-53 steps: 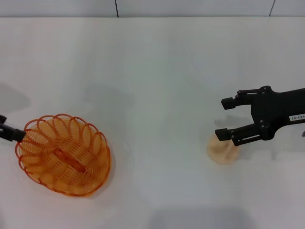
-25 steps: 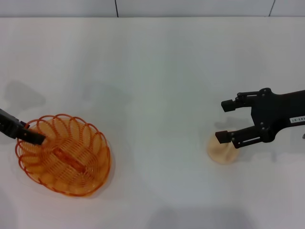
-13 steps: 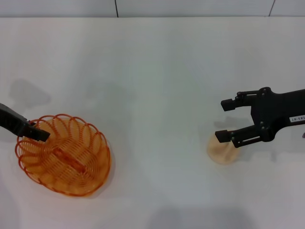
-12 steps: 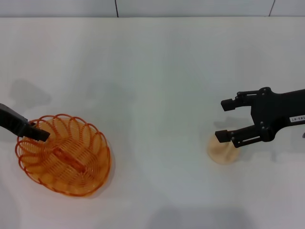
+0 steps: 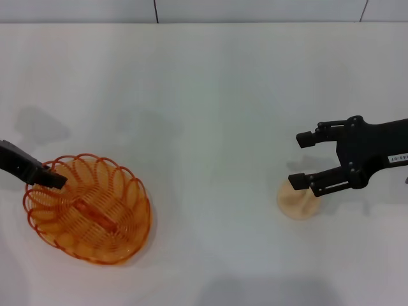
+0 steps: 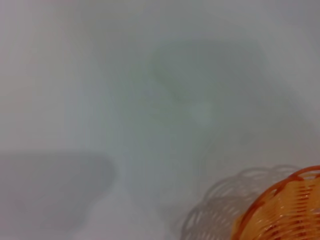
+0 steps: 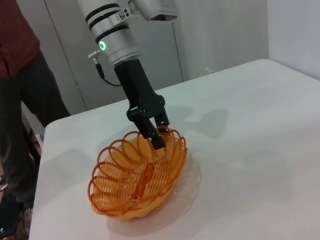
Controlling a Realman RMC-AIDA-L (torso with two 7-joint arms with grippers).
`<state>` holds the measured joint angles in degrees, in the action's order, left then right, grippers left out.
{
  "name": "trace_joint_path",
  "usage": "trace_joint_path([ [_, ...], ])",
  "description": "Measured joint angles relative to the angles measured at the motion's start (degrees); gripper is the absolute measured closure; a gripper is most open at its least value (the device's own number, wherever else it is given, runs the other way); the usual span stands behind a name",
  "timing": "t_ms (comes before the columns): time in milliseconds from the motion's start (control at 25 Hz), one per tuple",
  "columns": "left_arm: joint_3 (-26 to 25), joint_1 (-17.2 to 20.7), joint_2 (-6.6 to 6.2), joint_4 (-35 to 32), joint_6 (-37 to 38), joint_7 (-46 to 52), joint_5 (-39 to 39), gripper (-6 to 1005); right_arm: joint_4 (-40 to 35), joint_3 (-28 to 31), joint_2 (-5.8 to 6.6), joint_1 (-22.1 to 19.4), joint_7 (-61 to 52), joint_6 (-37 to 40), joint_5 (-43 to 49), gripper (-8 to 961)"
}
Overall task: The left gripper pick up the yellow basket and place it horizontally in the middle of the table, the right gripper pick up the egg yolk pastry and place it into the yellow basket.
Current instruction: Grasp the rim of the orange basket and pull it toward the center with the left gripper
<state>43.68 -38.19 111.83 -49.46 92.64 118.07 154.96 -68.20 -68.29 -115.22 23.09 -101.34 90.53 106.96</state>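
The yellow basket [image 5: 89, 207] sits at the left of the white table [image 5: 204, 95]. My left gripper [image 5: 50, 179] is closing on its far left rim. The right wrist view shows this, with the basket [image 7: 135, 182] slightly tilted and the end at the gripper raised. The basket's rim [image 6: 287, 207] also shows in the left wrist view. The egg yolk pastry [image 5: 297, 203] lies on the table at the right. My right gripper [image 5: 299, 159] is open just above and behind it, and its near finger covers the pastry's far edge.
A person in a red shirt and dark trousers [image 7: 17, 100] stands beyond the table's far left side. The table's edge [image 7: 42, 145] runs close to the basket there. A wall [image 5: 255, 9] lines the back of the table.
My left gripper moved in over the basket's rim and is closing on it. The basket has shifted slightly to the right. The right gripper and the pastry have not moved.
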Motion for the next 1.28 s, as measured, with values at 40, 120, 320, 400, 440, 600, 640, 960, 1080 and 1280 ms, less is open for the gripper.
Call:
trace_joint_path([
  [40, 0.00, -0.02, 0.03, 0.00, 0.03, -0.03, 0.00, 661, 0.00, 0.00, 0.00, 0.00, 0.00, 0.00, 0.00, 105],
  [120, 0.01, -0.06, 0.04, 0.00, 0.13, -0.10, 0.00, 693, 0.00, 0.00, 0.00, 0.00, 0.00, 0.00, 0.00, 105],
  [320, 0.87, -0.02, 0.05, -0.01, 0.09, -0.16, 0.00, 722, 0.00, 0.00, 0.00, 0.03, 0.00, 0.00, 0.00, 105],
  [400, 1.59, 0.01, 0.06, 0.01, 0.09, -0.17, 0.01, 734, 0.00, 0.00, 0.00, 0.03, 0.00, 0.00, 0.00, 105],
  [440, 1.81, 0.00, 0.08, 0.02, 0.08, -0.17, 0.02, 739, 0.00, 0.00, 0.00, 0.03, 0.00, 0.00, 0.00, 105],
  [600, 2.03, -0.06, 0.09, 0.04, -0.06, -0.11, 0.06, 779, 0.00, 0.00, 0.00, 0.03, 0.00, 0.00, 0.00, 105],
  [640, 2.03, -0.06, 0.09, 0.05, -0.02, -0.13, 0.07, 793, 0.00, 0.00, 0.00, 0.03, 0.00, 0.00, 0.00, 105],
  [960, 2.03, -0.43, 0.05, -0.04, 0.44, -0.39, 0.08, 847, 0.00, 0.00, 0.07, 0.04, 0.00, 0.00, 0.00, 106],
  [1080, 2.08, -0.67, 0.12, -0.19, 0.51, -0.42, -0.06, 860, 0.01, 0.36, 0.07, 0.10, 0.00, 0.00, 0.00, 106],
  [1280, 1.82, -0.75, 0.77, -1.09, 0.90, -0.23, -1.16, 895, 0.13, 0.51, 0.06, 0.12, 0.00, -0.02, 0.00, 106],
])
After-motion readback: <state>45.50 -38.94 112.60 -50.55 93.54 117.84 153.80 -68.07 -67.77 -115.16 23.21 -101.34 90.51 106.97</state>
